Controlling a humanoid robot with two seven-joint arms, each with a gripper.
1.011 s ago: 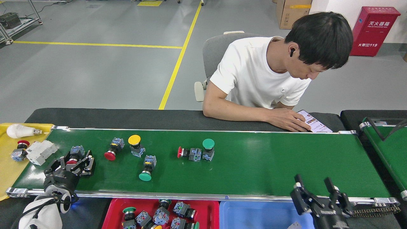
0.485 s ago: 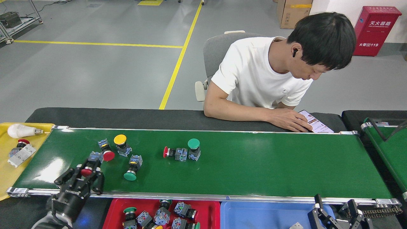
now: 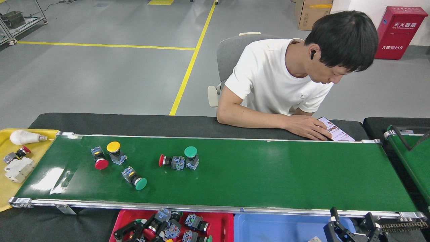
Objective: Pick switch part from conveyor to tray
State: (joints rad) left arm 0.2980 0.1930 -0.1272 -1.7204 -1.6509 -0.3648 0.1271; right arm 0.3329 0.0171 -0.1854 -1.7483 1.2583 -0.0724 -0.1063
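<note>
My left gripper [image 3: 153, 228] is low over the bright red plastic tray [image 3: 225, 218] at the bottom edge, and its black fingers [image 3: 126, 231] are closed around a switch part with a red button [image 3: 150, 233], right among the other switch parts [image 3: 195, 222] that lie in that tray. My right gripper [image 3: 352, 223] pokes up at the bottom right, over the blue plastic tray [image 3: 278, 227]; its two black fingers stand apart and nothing is between them. On the long shiny dark green conveyor belt [image 3: 268, 174] five switch parts are left. A red-capped one [image 3: 99, 158] and a yellow-capped one [image 3: 115, 153] sit side by side near the left end. A green-capped one [image 3: 135, 178] lies on its side closer to me. Near the middle, a small red one [image 3: 169, 161] touches a green-capped one [image 3: 191, 157]. A yellow tray [image 3: 8, 191] at the far left has a white light bulb [image 3: 23, 137] in it. A person in a white shirt [image 3: 278, 77] sits behind the belt with a hand [image 3: 307, 127] on a phone [image 3: 336, 131].
</note>
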